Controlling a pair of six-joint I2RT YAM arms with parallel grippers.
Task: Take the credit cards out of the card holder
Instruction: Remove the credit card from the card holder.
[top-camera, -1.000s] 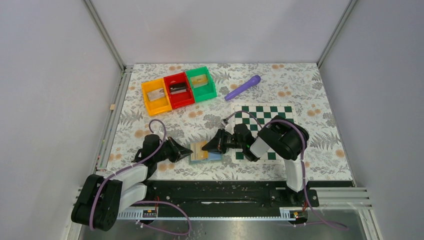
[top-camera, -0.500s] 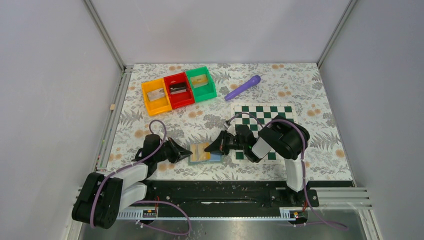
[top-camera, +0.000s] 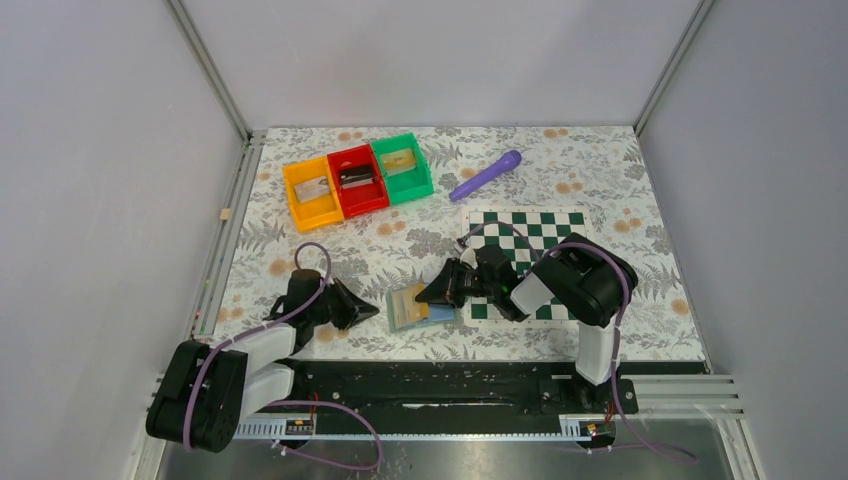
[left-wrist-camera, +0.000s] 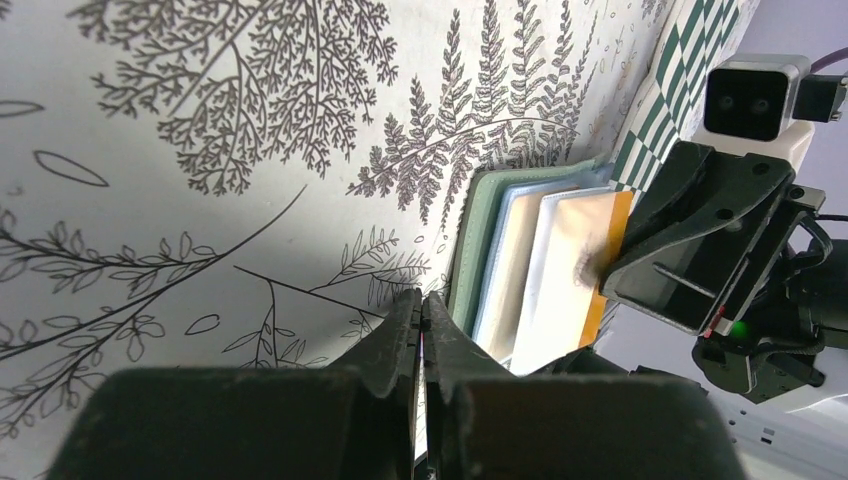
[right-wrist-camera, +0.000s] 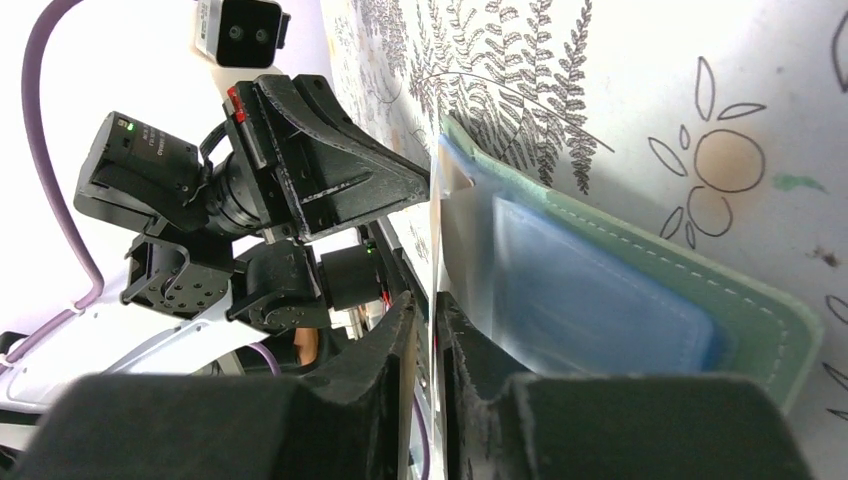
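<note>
Top external view: card holder spread open on the floral table, near the front edge, just left of the chessboard. On its left panel, a tan credit card, slightly askew. Right gripper down on that card, fingers nearly together with a thin slit between; whether clamped on the card's edge or only pressing it, cannot tell. Left gripper pressed fully together, holding nothing, tip just beside the holder's left edge. Well behind, at back left, a row of orange, red and green bins.
</note>
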